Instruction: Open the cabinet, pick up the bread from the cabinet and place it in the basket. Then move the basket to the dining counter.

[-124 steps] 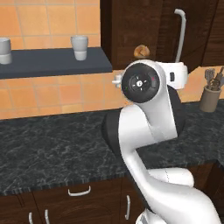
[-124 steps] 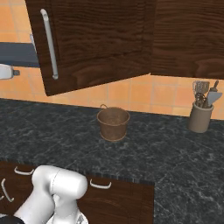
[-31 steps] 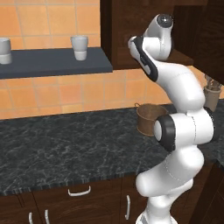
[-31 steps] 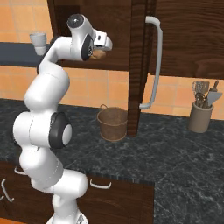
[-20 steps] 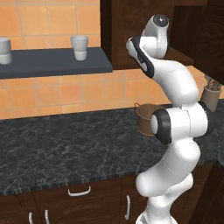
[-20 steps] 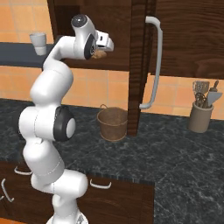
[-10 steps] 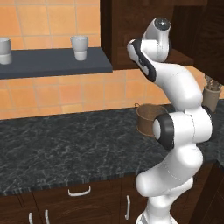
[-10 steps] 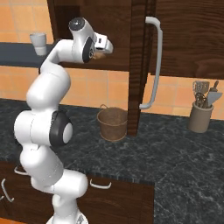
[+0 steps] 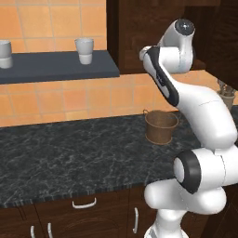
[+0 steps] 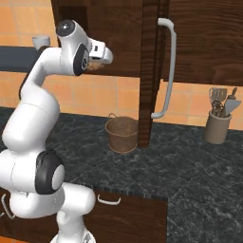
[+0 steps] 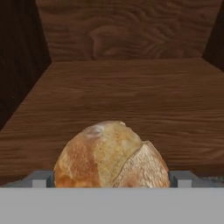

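We are at the open cabinet [image 10: 118,33], and nearest our hand camera the bread [image 11: 111,155] sits low against the lens, its golden crust flanked by the two finger tips of the gripper [image 11: 111,179], one at each side of the loaf. The jaws appear clenched on the bread, though their contact faces are hidden behind the crust. Beyond the bread, the cabinet's wooden shelf runs bare back to the rear wall.

From the right base view, the gripper [image 10: 100,57] is at the cabinet's open front with a sliver of brown below it. Below the cabinet, on the black counter [image 10: 190,166], stands the basket [image 10: 122,134], and just beside the basket the swung-out cabinet door [image 10: 151,66] hangs edge-on, its silver bar handle [image 10: 166,66] facing right. Farther right of the cabinet door stands a utensil holder [image 10: 218,124]. In the left base view the basket [image 9: 161,126] is in full view, clear of our own arm; left of the cabinet a dark shelf [image 9: 56,67] carries a grey cup [image 9: 84,50].

We judge the risks as these: a rounded loaf held near its base could roll or slip free on the way out, and would then drop onto the counter rather than into the basket. The door's edge crowds the basket's right side, so a descent that drifts that way could knock the bread or the hand against it. The basket's thin arched handle could also catch the loaf.
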### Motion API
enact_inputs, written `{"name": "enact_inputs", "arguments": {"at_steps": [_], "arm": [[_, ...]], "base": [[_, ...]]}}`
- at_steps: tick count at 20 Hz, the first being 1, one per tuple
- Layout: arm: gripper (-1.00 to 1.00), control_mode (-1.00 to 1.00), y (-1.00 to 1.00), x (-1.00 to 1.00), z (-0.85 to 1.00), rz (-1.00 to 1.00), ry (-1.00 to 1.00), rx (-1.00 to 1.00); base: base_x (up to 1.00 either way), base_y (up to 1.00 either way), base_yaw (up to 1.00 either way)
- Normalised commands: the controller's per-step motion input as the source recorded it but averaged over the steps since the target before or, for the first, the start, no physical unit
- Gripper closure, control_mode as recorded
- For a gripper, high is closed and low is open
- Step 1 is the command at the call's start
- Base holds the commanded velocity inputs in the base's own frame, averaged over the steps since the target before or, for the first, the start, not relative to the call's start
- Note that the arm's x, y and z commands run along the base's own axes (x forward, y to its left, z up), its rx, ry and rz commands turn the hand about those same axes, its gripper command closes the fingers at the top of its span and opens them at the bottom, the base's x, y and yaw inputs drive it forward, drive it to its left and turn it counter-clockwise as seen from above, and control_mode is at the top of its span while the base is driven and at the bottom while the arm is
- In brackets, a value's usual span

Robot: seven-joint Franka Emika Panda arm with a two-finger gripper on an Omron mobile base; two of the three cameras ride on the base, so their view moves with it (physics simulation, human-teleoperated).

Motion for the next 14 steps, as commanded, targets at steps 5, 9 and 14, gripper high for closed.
{"name": "enact_inputs", "arguments": {"at_steps": [5,9,14], "arm": [[1.0,-1.0,0.1,-1.0,-0.15,0.0,0.22,0.0],[1.0,-1.0,0.0,-0.92,-0.86,0.0,0.36,-0.01],[1.0,-1.0,-0.21,-0.22,-1.0,0.0,0.32,-0.04]], "base": [[0.0,0.0,0.0],[0.0,0.0,0.0],[0.0,0.0,0.0]]}}
